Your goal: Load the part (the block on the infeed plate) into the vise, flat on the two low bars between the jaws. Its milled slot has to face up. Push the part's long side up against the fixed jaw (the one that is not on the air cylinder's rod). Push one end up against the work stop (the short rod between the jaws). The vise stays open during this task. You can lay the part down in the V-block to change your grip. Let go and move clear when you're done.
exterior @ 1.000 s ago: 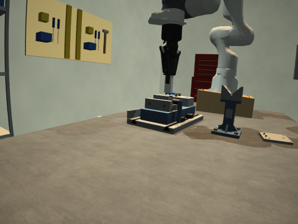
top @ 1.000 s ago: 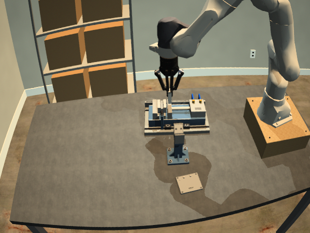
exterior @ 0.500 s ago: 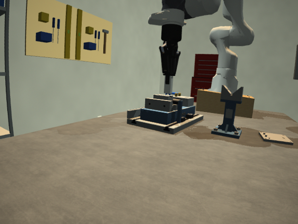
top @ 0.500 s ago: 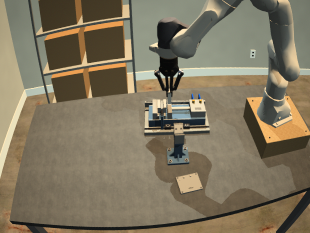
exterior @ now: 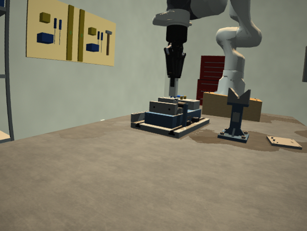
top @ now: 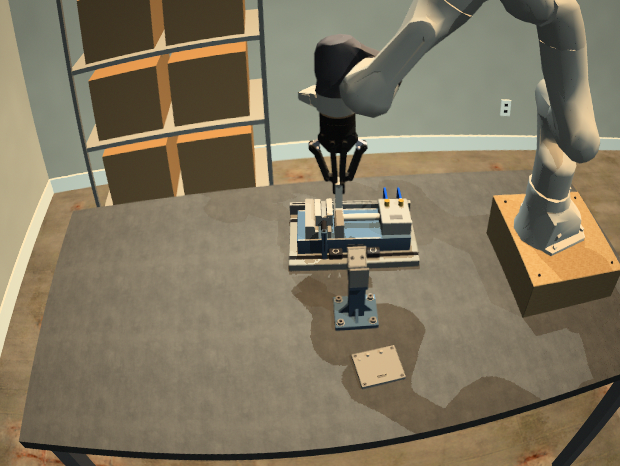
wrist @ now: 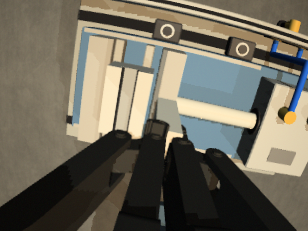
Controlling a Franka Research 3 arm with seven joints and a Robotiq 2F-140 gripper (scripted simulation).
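Note:
The part [top: 329, 208] is a pale block that sits in the vise [top: 353, 233], beside the fixed jaw [top: 311, 210] on the left. In the wrist view the part [wrist: 137, 97] shows as pale strips next to that jaw; I cannot make out its slot. My gripper [top: 339, 192] is shut with nothing between the fingers. It points straight down, with its tips just above the gap between the part and the moving jaw [top: 341, 222]. It also shows in the exterior view [exterior: 173, 88] and in the wrist view [wrist: 166, 135]. The work stop post [top: 324, 238] stands at the vise's near side.
The air cylinder [top: 395, 213] with blue fittings sits at the right end of the vise. The V-block stand [top: 357, 280] is empty in front of the vise. The infeed plate [top: 377, 365] lies empty nearer the table's front. The robot base block [top: 551, 250] is at the right.

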